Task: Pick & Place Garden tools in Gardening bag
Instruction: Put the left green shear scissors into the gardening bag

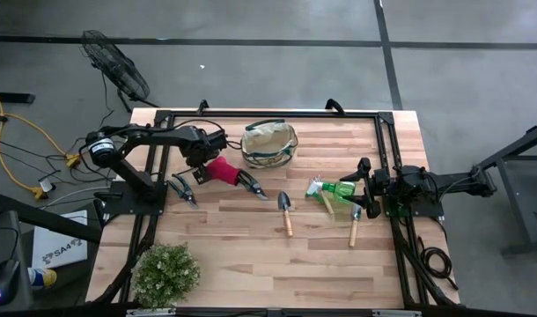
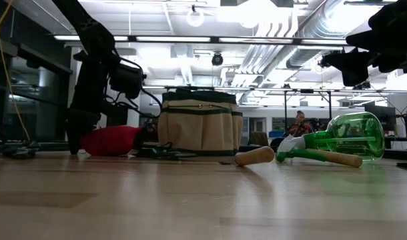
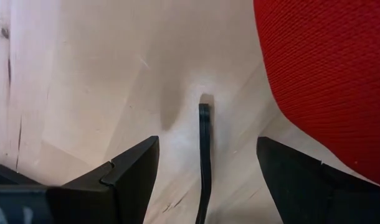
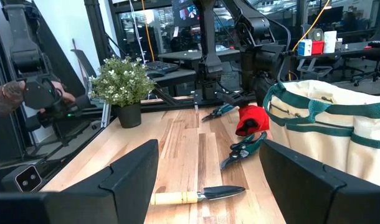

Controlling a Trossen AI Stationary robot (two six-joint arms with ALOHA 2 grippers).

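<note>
The beige gardening bag (image 1: 270, 143) with green trim stands upright at the table's far middle. Just left of it lies a red fabric-covered thing (image 1: 220, 170), with dark-handled shears (image 1: 251, 185) at its right end. My left gripper (image 1: 198, 172) points down at the red thing's left end. It is open, and a thin dark bar (image 3: 204, 149) lies on the wood between its fingers, with the red fabric (image 3: 327, 74) beside one finger. More shears (image 1: 182, 189), a trowel (image 1: 286, 211), a green sprayer (image 1: 334, 189) and a wooden-handled tool (image 1: 354, 224) lie on the table. My right gripper (image 4: 209, 180) waits open at the right edge.
A bushy potted plant (image 1: 165, 273) stands at the near left corner. A black metal frame (image 1: 268, 114) runs around the table's far and side edges. Bare wood (image 1: 268, 264) stretches along the near middle. A person sits far off in the room (image 2: 298, 125).
</note>
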